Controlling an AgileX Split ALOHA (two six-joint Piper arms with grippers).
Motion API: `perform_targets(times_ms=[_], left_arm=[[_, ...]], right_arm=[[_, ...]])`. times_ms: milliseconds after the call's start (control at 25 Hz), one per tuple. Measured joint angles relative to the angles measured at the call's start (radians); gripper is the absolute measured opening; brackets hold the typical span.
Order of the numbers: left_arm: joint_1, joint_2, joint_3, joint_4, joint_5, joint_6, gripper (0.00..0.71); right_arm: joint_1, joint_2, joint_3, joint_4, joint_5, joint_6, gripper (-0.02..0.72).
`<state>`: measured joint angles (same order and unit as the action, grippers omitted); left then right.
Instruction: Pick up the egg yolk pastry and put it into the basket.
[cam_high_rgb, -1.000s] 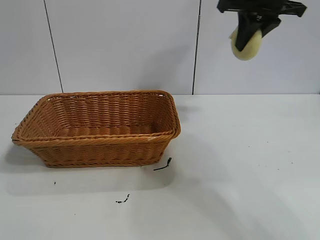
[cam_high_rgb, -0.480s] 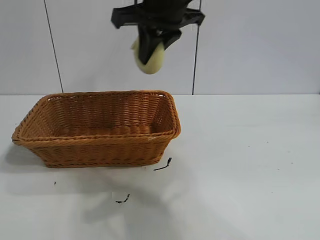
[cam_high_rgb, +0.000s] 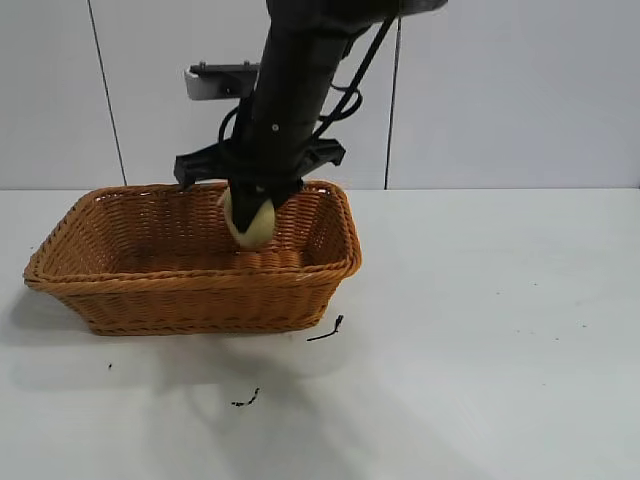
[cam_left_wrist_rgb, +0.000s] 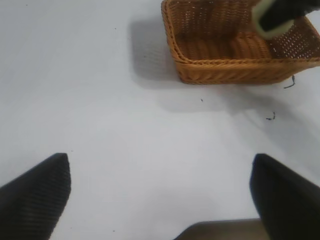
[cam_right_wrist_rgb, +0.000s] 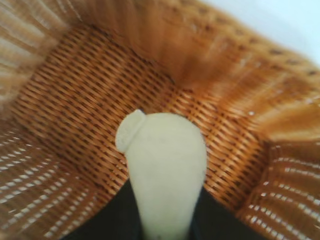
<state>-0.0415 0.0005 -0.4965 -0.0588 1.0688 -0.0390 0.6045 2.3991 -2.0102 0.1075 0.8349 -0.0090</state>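
Right gripper (cam_high_rgb: 250, 215) clamped on egg yolk pastry (cam_high_rgb: 250, 222), held on edge inside the wicker basket's (cam_high_rgb: 190, 300) right half, just above the woven floor, not yet touching it afaict. Pick & carry done; only lowering a bit, release & retreat left. Left gripper (cam_left_wrist_rgb: 160, 190) farther off over bare table (cam_high_rgb: 480, 350), fingers apart, idle

basket (cam_high_rgb: 190, 260): on the table (cam_high_rgb: 480, 330), toward its left side
pastry (cam_high_rgb: 249, 219): inside the basket's right half, above its floor
right gripper (cam_high_rgb: 254, 200): over the basket, around the pastry
black scraps (cam_high_rgb: 326, 330): on the table, just before the basket's right front corner
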Motion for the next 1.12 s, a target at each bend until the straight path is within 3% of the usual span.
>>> perform_targets(times_ms=[80, 280, 360, 520, 800, 920, 1120], left_arm=[[0.0, 0.0, 0.0, 0.0, 0.0, 0.0, 0.695], [0.0, 0.0, 0.0, 0.0, 0.0, 0.0, 0.695], [0.0, 0.0, 0.0, 0.0, 0.0, 0.0, 0.695], [0.0, 0.0, 0.0, 0.0, 0.0, 0.0, 0.695], [0.0, 0.0, 0.0, 0.0, 0.0, 0.0, 0.695], [0.0, 0.0, 0.0, 0.0, 0.0, 0.0, 0.695], [0.0, 0.0, 0.0, 0.0, 0.0, 0.0, 0.695]], right_arm=[[0.0, 0.0, 0.0, 0.0, 0.001, -0.002, 0.167], [0.0, -0.003, -0.03, 0.004, 0.015, -0.002, 0.54], [0.0, -0.01, -0.065, 0.001, 0.02, -0.002, 0.61], [0.0, -0.042, -0.168, -0.018, 0.056, -0.002, 0.645], [-0.025, -0.063, -0.358, -0.116, 0.27, 0.024, 0.647], [-0.069, -0.063, -0.371, -0.153, 0.294, 0.024, 0.641], [-0.195, -0.063, -0.371, -0.161, 0.298, 0.002, 0.641]])
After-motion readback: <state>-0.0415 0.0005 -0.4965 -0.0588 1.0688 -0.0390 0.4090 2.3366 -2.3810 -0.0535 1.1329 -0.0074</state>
